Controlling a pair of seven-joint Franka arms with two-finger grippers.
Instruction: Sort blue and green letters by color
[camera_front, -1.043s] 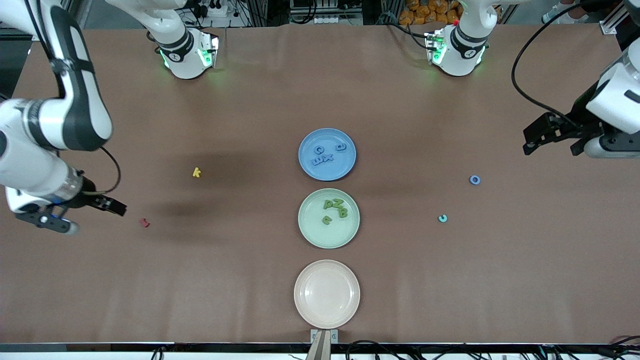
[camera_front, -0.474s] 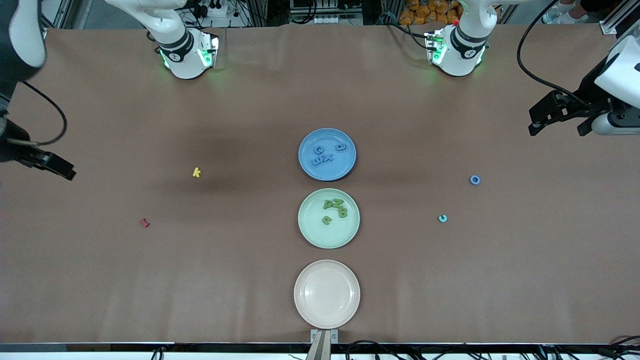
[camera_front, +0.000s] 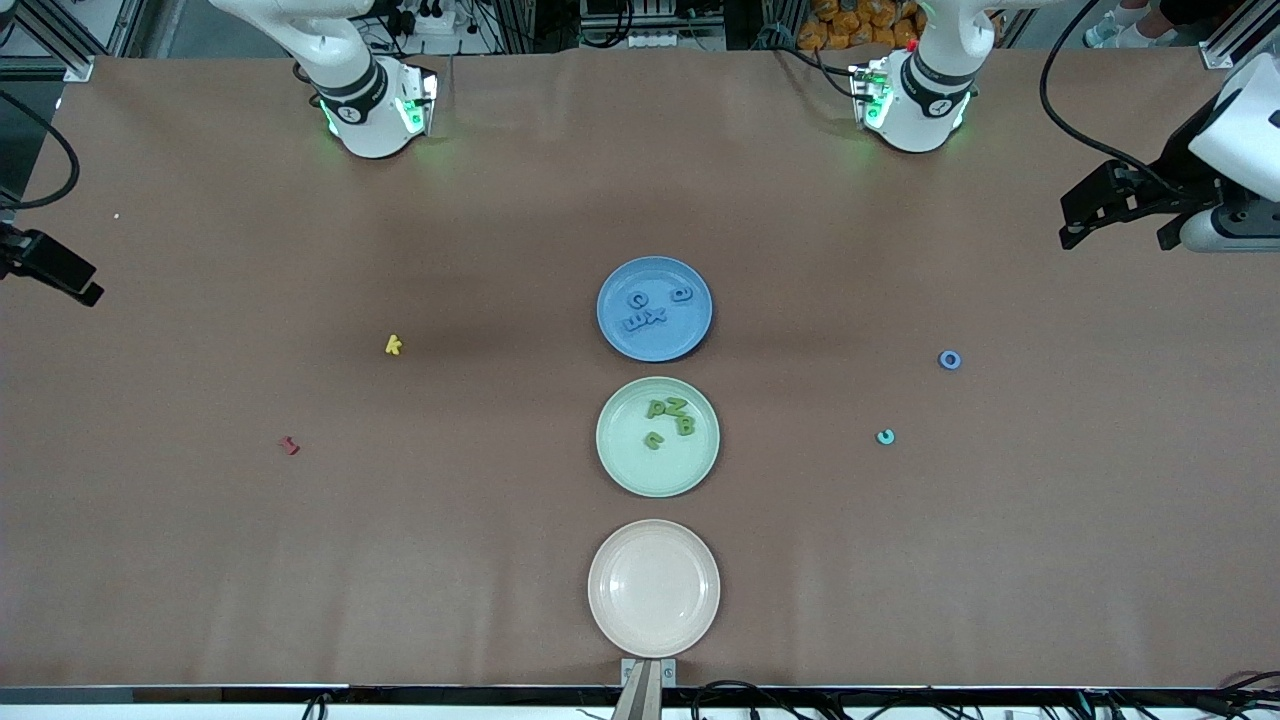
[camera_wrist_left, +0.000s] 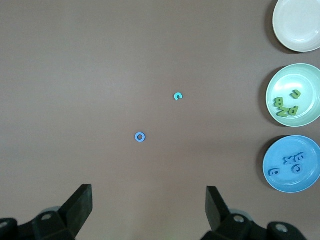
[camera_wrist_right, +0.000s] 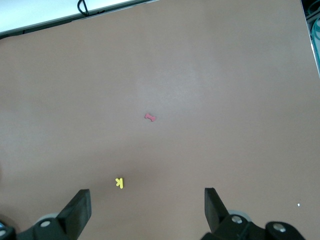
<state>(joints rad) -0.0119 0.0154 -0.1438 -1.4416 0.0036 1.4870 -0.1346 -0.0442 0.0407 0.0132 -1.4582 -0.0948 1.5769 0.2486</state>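
1. Judging the sort nearly done: blue letters (camera_front: 648, 311) lying in the blue plate (camera_front: 610, 335), green letters (camera_front: 670, 418) in the green plate (camera_front: 612, 468) just nearer the front camera; cream plate (camera_front: 653, 630) nearest of all, holding nothing.
2. Noting one blue ring letter (camera_front: 949, 359) loose on the worktop (camera_front: 480, 540) toward the left arm's end, with a teal c (camera_front: 885, 436) near it and nearer the camera; probably the next pick for the left arm.
3. Reading both as idle: left gripper (camera_wrist_left: 149, 202) spread wide and holding nothing, up over its end of the worktop; right gripper (camera_wrist_right: 147, 205) likewise spread and bare over its own end.
4. Centring the spread left gripper over the ring before descending; closing across its outer rim, since so small a piece could skid.
5. Leaving the yellow k (camera_front: 393, 345) and the dark red letter (camera_front: 289, 445) alone.
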